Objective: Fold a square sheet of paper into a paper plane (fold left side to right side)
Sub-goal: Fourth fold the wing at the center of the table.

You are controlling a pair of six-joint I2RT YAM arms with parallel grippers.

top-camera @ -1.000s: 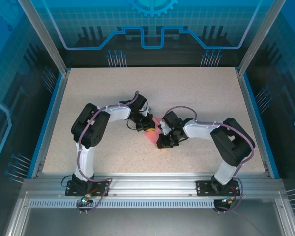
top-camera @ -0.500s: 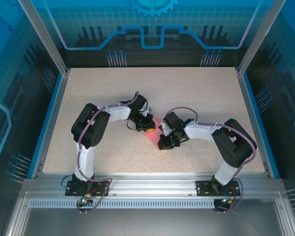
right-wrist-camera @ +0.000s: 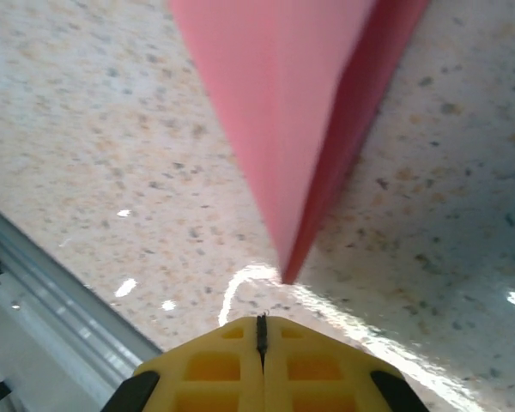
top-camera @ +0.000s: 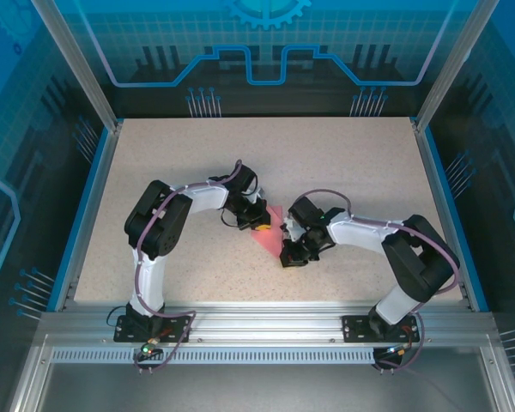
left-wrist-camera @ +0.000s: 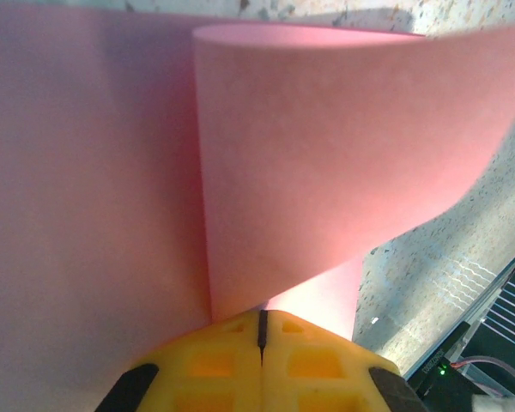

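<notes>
- Seen from above, a partly folded pink paper (top-camera: 269, 233) lies flat near the middle of a speckled beige table (top-camera: 343, 163), between the two robot arms.
- The left gripper (top-camera: 260, 227) sits at the paper's upper left edge. The right gripper (top-camera: 289, 255) sits at its lower right, just beside the paper's near tip.
- In the left wrist view, the left gripper's yellow fingertips (left-wrist-camera: 232, 360) are pressed together with only a thin seam between them.
- A curled flap of the paper (left-wrist-camera: 326, 146) stands up directly in front of those tips, and its lower edge meets them. Whether a layer of paper is pinched in the seam cannot be told.
- In the right wrist view, the right gripper's yellow fingertips (right-wrist-camera: 215, 365) are also closed tight and hold nothing.
- The paper (right-wrist-camera: 283, 103) narrows to a sharp point aimed at those tips, ending just short of them on the bare tabletop, with a darker underlayer along its right edge.
</notes>
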